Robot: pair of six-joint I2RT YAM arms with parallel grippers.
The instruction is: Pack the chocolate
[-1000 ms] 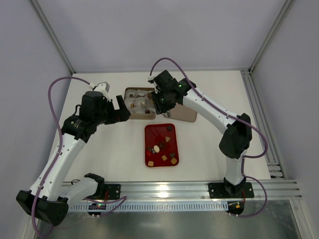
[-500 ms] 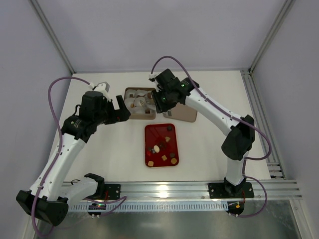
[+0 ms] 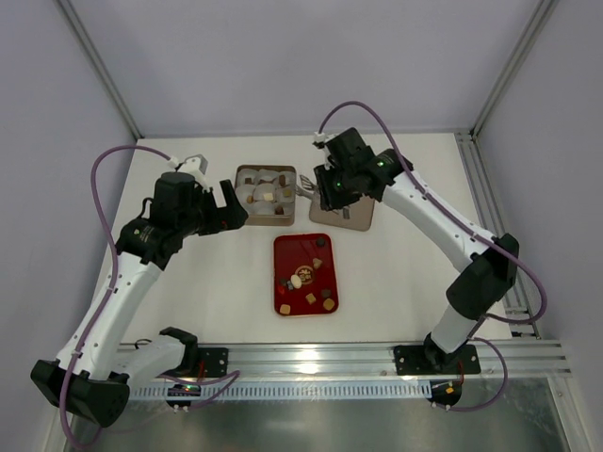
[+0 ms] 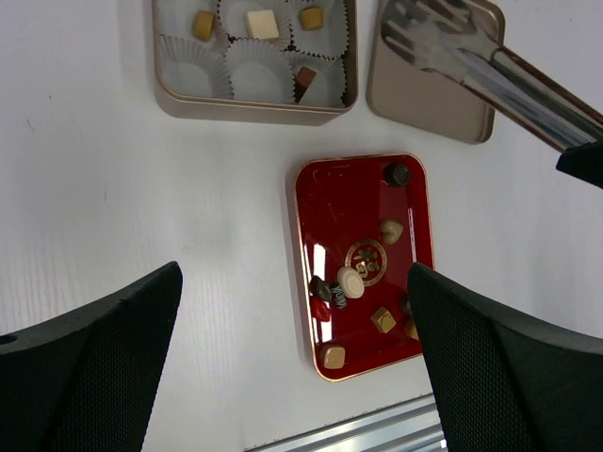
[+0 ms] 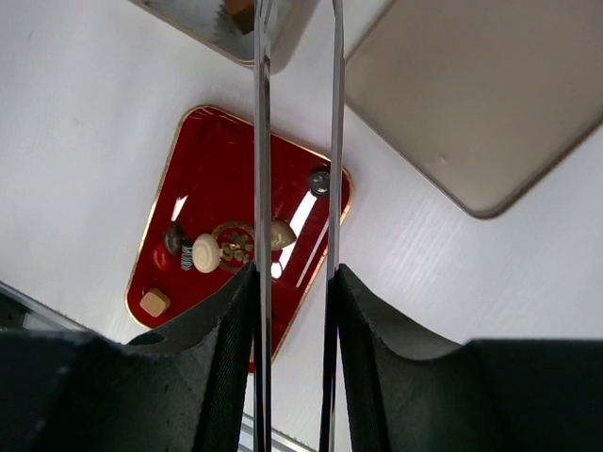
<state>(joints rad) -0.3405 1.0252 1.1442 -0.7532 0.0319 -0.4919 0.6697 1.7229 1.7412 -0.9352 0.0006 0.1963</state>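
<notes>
Several small chocolates, dark, tan and cream, lie on the red tray (image 3: pixel 292 250), which also shows in the left wrist view (image 4: pixel 339 202) and the right wrist view (image 5: pixel 212 169). A cream round one (image 4: pixel 350 281) lies mid-tray. The tan tin (image 3: pixel 240 202) behind the tray holds white paper cups, several with a chocolate (image 4: pixel 262 23) inside. My right gripper (image 3: pixel 318 191) is shut on metal tongs (image 5: pixel 263 188), whose two arms stand apart with nothing between them, over the gap between tin and lid. My left gripper (image 3: pixel 231 205) is open and empty, left of the tin.
The tin's lid (image 3: pixel 347 215) lies flat to the right of the tin, under my right wrist. A metal rail runs along the table's near edge below the tray, and grey walls close in the back and sides.
My right arm has swung right, carrying the tongs from over the tin toward the lid. The left arm has not moved.
</notes>
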